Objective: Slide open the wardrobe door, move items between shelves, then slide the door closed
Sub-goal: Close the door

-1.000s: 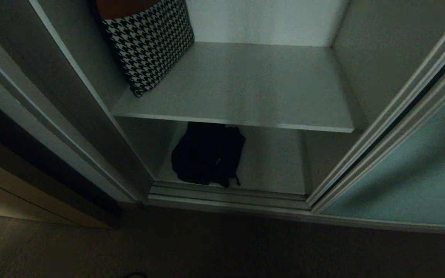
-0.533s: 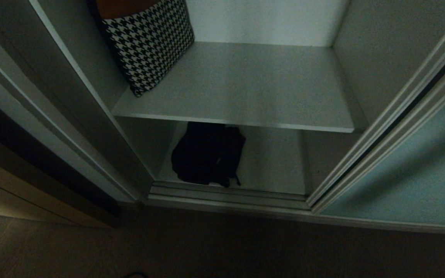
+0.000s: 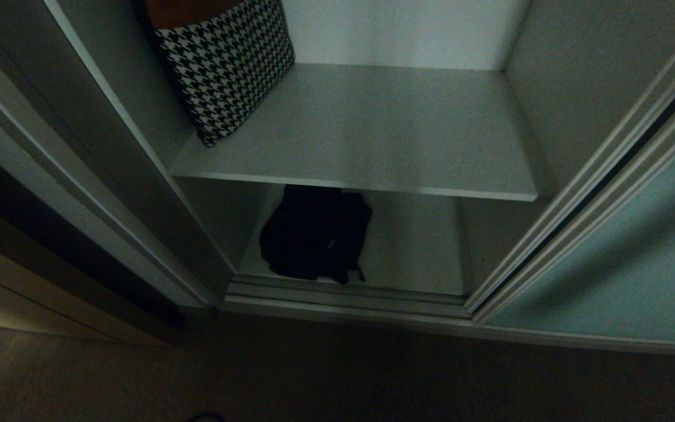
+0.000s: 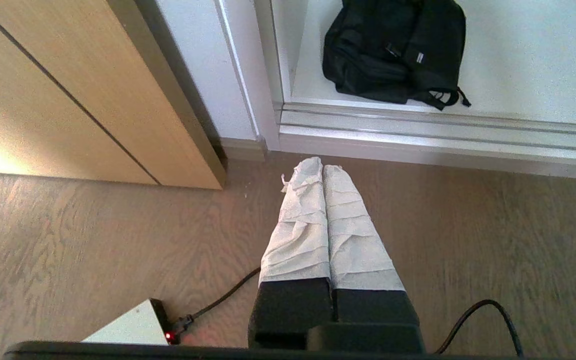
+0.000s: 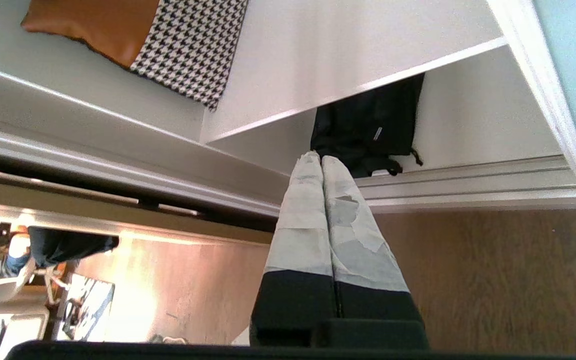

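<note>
The pale teal sliding wardrobe door (image 3: 619,258) stands slid to the right, leaving the wardrobe open. A black fabric bag (image 3: 314,233) lies on the bottom shelf (image 3: 413,246), under the upper shelf (image 3: 372,123). Neither arm shows in the head view. The left gripper (image 4: 322,166) is shut and empty, low over the wooden floor, short of the door track, with the bag (image 4: 393,50) beyond it. Out over the floor, the right gripper (image 5: 319,158) is also shut and empty, its tips pointing toward the bag (image 5: 368,127).
A houndstooth cushion (image 3: 226,64) with a brown side leans at the left of the upper shelf. The metal door track (image 3: 343,299) runs along the wardrobe's foot. A wooden cabinet (image 4: 68,100) stands left of the wardrobe. Cables (image 4: 488,312) and a white box (image 4: 128,327) lie on the floor.
</note>
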Motion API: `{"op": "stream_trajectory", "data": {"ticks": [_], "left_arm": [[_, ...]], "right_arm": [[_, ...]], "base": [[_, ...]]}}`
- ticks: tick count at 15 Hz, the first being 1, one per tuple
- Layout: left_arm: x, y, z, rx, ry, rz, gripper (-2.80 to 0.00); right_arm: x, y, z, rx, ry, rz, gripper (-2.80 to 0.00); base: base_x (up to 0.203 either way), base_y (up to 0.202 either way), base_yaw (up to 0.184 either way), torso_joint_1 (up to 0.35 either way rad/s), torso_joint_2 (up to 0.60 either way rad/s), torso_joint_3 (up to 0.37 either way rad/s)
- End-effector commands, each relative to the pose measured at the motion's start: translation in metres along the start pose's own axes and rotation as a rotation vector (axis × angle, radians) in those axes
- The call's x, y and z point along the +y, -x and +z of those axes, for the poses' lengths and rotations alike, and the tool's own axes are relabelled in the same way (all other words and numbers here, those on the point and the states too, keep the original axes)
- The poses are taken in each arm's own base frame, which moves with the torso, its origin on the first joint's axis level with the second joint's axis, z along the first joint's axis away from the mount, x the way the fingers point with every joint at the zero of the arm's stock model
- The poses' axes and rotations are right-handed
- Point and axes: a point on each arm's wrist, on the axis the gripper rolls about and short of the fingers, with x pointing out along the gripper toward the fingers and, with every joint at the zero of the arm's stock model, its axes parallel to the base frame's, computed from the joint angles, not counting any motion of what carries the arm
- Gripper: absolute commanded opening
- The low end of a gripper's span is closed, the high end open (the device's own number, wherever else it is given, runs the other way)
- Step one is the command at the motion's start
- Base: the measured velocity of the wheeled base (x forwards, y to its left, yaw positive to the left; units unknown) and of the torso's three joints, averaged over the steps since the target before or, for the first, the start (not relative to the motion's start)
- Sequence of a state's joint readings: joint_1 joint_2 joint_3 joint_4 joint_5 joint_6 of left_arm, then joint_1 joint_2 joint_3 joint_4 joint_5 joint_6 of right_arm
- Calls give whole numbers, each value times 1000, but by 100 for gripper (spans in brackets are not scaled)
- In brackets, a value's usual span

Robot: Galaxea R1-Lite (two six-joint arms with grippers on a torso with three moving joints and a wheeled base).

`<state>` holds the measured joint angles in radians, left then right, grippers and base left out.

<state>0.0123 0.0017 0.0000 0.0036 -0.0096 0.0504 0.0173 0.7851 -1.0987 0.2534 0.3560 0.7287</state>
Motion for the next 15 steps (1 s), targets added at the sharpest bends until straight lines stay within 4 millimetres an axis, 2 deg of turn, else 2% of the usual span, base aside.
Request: {"op": "stream_trajectory", "data": {"ticks": [1,4,9,12,15], "left_arm": [[0,0,0,1,0,0,-280],[0,0,0,1,0,0,-280],[0,0,0,1,0,0,-280],[0,0,0,1,0,0,-280],[0,0,0,1,0,0,-280]], "right_arm": [[1,-3,4,-14,-4,-15,-280],[5,1,12,-135,15,-104,-280],[9,8,14,-191,14,-124,-280],[5,2,14,-151,15,-122,-280],[-8,-15,21,-98,-18,-149,-280]], "base": [[0,0,0,0,0,0],[0,0,0,0,0,0],[0,0,0,0,0,0],[0,0,0,0,0,0],[0,0,0,0,0,0]]}}
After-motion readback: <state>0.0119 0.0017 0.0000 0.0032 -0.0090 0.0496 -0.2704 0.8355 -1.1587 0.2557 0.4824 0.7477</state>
